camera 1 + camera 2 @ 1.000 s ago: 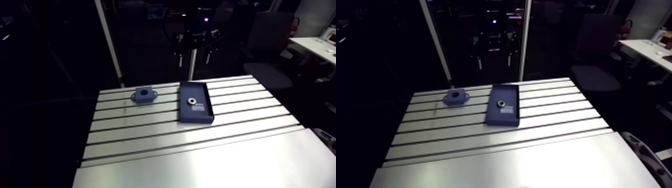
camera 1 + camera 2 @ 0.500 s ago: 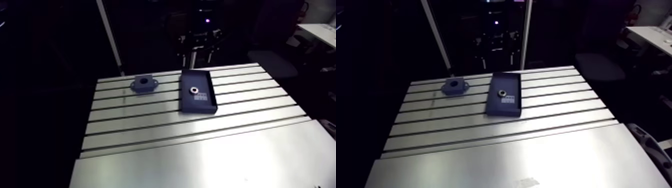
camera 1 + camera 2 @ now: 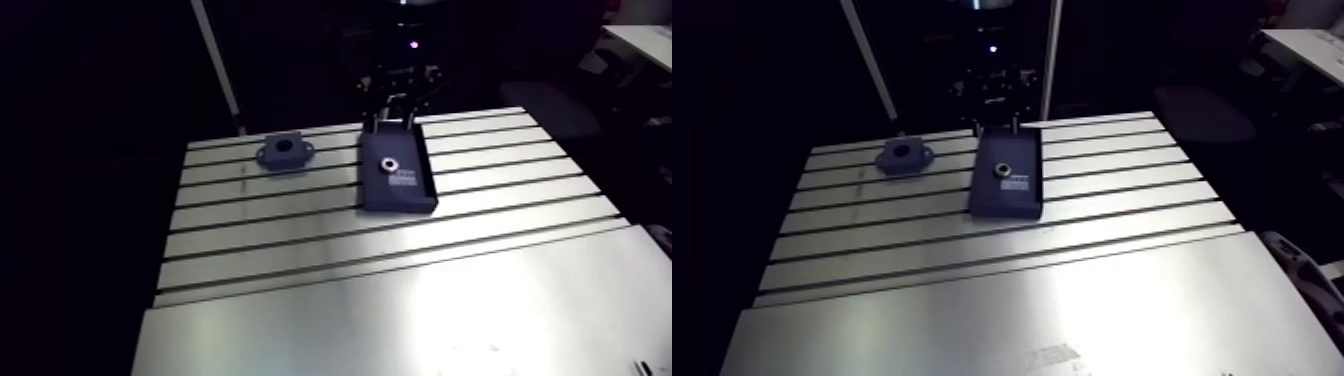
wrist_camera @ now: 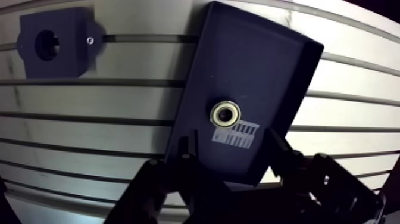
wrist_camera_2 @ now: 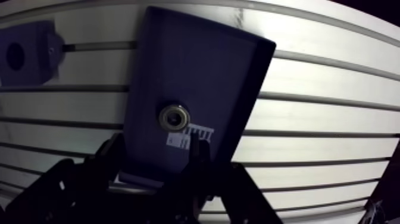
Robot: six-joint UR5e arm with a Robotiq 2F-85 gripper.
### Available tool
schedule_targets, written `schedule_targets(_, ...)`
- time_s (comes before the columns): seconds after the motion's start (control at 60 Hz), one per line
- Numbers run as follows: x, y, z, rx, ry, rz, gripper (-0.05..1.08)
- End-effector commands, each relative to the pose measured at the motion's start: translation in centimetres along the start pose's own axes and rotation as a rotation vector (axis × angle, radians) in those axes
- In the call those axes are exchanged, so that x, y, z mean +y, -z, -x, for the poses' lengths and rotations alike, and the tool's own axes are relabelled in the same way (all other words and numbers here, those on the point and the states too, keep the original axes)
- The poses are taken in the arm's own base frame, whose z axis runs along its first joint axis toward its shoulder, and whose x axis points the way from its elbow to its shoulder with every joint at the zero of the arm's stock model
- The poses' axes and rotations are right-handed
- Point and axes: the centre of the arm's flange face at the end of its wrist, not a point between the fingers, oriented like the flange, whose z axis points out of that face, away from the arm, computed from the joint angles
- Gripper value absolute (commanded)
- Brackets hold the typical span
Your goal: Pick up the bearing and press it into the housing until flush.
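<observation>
Bearing [image 4: 226, 113] in tray [image 4: 256, 65] — just ahead of jaws (spread apart).

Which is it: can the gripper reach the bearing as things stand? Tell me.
Probably yes. The gripper hangs open over the tray, with the bearing lying uncovered just ahead of its fingers; nothing stands between them.

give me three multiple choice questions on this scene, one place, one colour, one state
1. The housing is: A red, B dark blue, C white.
2. The bearing lies: A in the tray, B in the housing, C in the pincer.
3. The pincer is: A shut on the bearing, B shut on the tray, C open.
Answers: 1 B, dark blue like the tray. 2 A, it sits beside the tray's white label. 3 C, its fingers stand apart above the tray, gripping nothing.
</observation>
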Motion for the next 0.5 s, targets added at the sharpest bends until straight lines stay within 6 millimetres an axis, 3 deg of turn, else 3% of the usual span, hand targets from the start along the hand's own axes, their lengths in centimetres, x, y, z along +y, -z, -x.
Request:
schedule_targets(0.017,0.2,-1.1,0.1,-0.004,-0.003,-0.002,0.38)
schedule_targets(0.5,0.9,-3.2,0.4,-0.01,-0.01,-0.006,0.46)
